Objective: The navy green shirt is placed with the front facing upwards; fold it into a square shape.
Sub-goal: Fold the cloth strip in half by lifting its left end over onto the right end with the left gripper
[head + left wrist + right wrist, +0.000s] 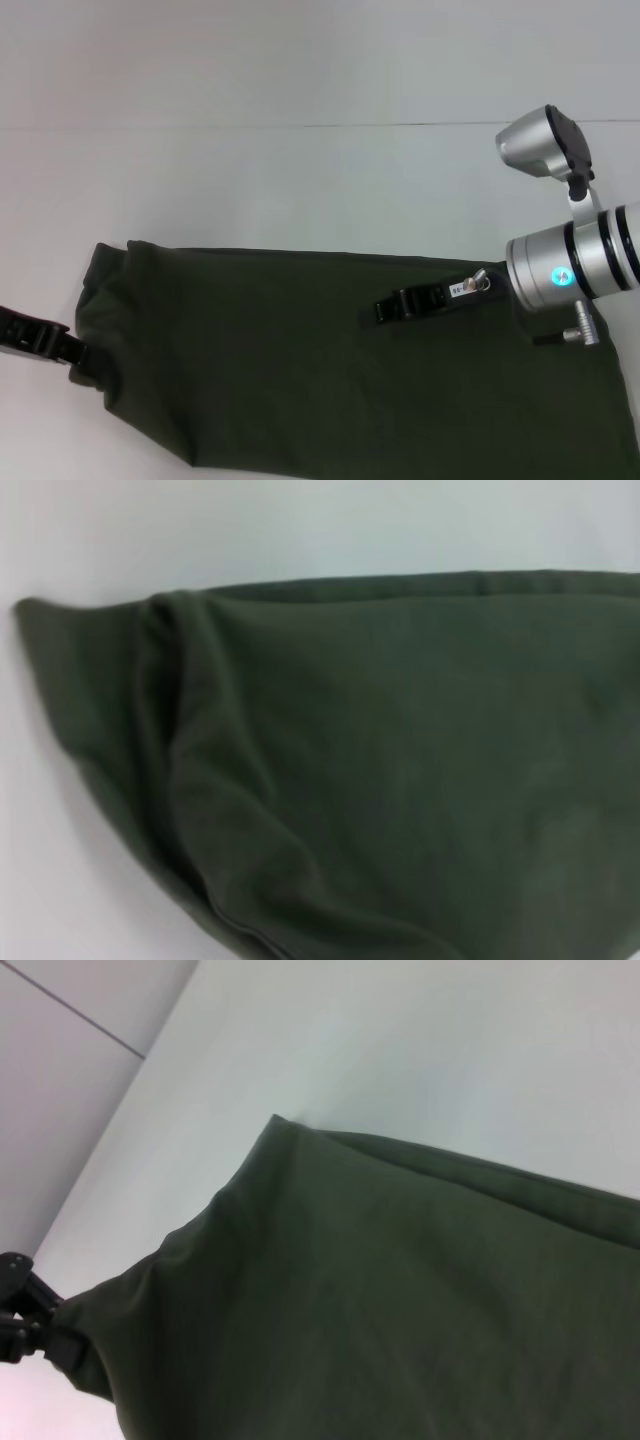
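Observation:
The navy green shirt [280, 370] lies as a wide dark olive band across the near half of the white table, running out of the head view at the bottom and right. Its left end is bunched and drawn to a point. There my left gripper [62, 350] is shut on the cloth's edge, low over the table. The right wrist view also shows that left gripper [40, 1330] pinching the shirt [380, 1310]. My right gripper [385, 310] sits over the shirt's upper middle, close to its far edge. The left wrist view is filled by the shirt [400, 760] with rolled folds.
The white table [300, 190] stretches bare beyond the shirt's far edge, with a thin seam line [300, 127] across the back. The right arm's silver wrist and camera housing [545, 140] hang over the table's right side.

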You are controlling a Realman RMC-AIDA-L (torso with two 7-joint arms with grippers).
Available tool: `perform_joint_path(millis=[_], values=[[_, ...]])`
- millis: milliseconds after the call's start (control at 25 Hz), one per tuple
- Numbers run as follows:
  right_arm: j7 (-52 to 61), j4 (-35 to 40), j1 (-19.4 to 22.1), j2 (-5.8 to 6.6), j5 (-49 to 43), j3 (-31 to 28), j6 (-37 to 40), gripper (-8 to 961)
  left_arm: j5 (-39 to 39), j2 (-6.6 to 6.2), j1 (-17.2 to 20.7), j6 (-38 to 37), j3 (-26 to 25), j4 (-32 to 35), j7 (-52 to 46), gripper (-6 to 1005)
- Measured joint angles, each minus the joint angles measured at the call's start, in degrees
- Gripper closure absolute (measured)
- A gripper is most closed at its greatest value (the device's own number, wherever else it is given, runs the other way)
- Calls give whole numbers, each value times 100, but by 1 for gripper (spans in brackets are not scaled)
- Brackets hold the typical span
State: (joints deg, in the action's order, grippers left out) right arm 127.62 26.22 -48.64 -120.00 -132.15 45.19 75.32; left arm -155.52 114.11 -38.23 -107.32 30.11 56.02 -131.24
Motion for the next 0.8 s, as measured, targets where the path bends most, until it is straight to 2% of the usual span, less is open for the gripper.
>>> perform_joint_path(millis=[480,800], values=[[-850,-723,26,-27,549,82,-451,953,1315,-25,91,-317,-205,24,132,965],[-3242,-1131,377,-37,1254,139,-667,953,1600,-8,113,-253,-206,-24,192,965]])
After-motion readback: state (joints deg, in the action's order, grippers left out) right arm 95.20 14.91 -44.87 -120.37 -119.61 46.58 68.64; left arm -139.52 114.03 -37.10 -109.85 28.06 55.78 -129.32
